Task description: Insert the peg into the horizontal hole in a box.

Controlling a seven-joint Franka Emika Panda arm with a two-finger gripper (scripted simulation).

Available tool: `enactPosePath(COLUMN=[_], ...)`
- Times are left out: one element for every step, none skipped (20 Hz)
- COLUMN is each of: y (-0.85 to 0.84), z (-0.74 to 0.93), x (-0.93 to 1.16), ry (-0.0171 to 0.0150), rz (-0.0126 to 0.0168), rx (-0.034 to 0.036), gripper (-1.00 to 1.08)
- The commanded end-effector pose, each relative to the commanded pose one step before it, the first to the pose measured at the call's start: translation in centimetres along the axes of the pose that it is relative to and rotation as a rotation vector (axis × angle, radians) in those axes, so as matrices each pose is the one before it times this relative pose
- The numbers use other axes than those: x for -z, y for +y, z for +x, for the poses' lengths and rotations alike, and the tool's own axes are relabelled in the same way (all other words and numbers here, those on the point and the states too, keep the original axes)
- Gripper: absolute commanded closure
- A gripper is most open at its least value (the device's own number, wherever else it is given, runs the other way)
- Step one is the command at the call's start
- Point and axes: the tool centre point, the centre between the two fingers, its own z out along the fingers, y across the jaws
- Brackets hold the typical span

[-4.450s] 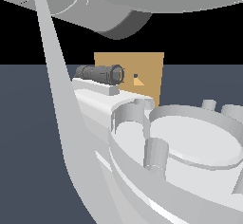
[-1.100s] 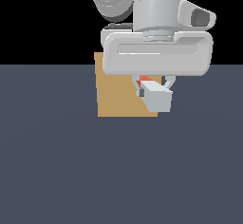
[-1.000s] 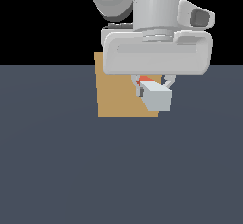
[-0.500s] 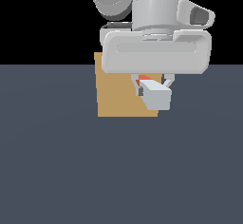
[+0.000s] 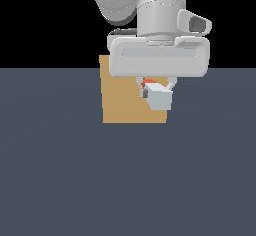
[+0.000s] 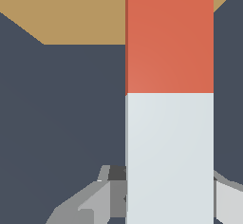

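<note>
Lately the gripper has moved toward the box and a little to the left: it still pinches the peg [image 6: 169, 99] on its white half, orange end toward the box [image 5: 121, 100], so the approach looks to be progressing

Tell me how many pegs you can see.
1. The peg is held in the gripper, orange end toward the box. No others show.

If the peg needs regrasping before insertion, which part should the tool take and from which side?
Grip the white half of the peg, from above, closing across its two flat side faces, much as the tool seems to hold it now. The bar lies level with its orange-red half pointing at the box, so a rear grip probably leaves the leading end free to enter. The hole itself is hidden.
</note>
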Motion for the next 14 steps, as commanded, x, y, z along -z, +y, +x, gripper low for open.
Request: enactPosePath(y=[0.045, -0.008, -0.016, -0.003, 0.0, -0.005, 0.01, 0.017, 0.024, 0.031, 0.036, 0.038, 0.03, 0.011], z=[2.226, 1.024, 1.001, 0.91, 0.821, 0.731, 0.643, 0.554, 0.465, 0.375, 0.286, 0.198, 0.11, 0.033], x=[0.216, -0.003, 0.044, -0.002, -0.002, 0.045, -0.002, -0.001, -0.001, -0.001, -0.001, 0.0, 0.0, 0.0], ry=[0.00062, 0.0, 0.00005, 0.0, 0.0, 0.00006, 0.0, 0.0, 0.0, 0.0, 0.0, 0.0, 0.0, 0.0], rz=[-0.00394, 0.0, -0.00069, 0.0, 0.0, -0.00069, 0.0, 0.0, 0.0, 0.0, 0.0, 0.0, 0.0, 0.0], rx=[0.00236, 0.0, 0.00004, 0.0, 0.0, -0.00001, 0.0, 0.0, 0.0, 0.0, 0.0, 0.0, 0.0, 0.0], gripper=[1.08, 1.08, 1.08, 1.08, 1.08, 1.08, 1.08, 1.08, 1.08, 1.08, 1.08, 1.08, 1.08, 1.08])
